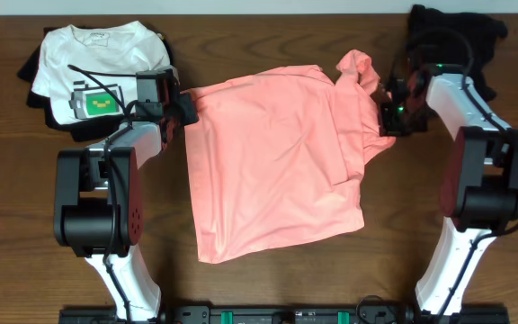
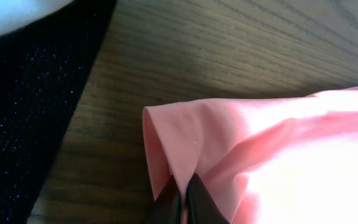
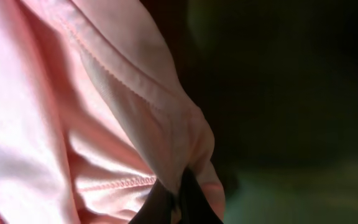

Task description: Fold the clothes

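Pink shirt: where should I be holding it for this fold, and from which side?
By its two far corners, each from its own outer side. The pink shirt lies mostly flat with hemmed edges there: the left gripper pinches the left hemmed corner, the right gripper the bunched right hem. Both grips look sound.

Overhead, the white shirt (image 1: 106,54) covers most of a black garment (image 1: 34,81), and the right arm (image 1: 461,99) hides part of a dark pile (image 1: 461,31). The wrist views' edges cut off the pink shirt (image 2: 291,155) and all but the tips of the left gripper (image 2: 183,202) and right gripper (image 3: 178,205). The right wrist's background is a dark blur.
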Controlling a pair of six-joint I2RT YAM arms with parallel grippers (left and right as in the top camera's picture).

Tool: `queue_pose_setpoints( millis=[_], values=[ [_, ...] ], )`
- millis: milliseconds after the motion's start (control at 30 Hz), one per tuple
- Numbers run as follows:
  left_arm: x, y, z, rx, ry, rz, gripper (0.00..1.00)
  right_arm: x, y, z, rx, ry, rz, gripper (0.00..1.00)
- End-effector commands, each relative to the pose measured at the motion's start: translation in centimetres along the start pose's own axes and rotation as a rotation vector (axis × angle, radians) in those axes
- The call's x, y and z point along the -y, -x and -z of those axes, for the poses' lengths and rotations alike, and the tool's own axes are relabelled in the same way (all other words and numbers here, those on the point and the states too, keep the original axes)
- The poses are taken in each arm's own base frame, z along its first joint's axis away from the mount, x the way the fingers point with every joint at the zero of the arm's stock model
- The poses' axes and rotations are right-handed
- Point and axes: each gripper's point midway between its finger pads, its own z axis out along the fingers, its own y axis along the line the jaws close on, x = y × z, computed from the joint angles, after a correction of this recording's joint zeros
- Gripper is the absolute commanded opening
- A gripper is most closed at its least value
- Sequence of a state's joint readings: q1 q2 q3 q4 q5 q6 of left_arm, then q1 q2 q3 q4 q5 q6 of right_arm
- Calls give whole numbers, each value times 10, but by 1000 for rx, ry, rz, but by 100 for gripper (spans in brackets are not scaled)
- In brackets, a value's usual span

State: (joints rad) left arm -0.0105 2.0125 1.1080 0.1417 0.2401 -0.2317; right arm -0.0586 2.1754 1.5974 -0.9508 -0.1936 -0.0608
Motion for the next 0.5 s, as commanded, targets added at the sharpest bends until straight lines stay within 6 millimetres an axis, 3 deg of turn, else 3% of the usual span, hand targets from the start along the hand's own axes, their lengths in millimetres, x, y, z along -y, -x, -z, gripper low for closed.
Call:
queue_pose_setpoints(
  millis=[0,267,467],
  values=[
    [11,21,11,49,-22,-24,6,7,-3,33,35,-3,-75,2],
    [10,21,11,50,-21,-25,6,19,-38,50,-72,-25,-179,2],
    [10,21,11,50,-21,-25,6,48,-64,57,-158,-152,-299,1]
  ],
)
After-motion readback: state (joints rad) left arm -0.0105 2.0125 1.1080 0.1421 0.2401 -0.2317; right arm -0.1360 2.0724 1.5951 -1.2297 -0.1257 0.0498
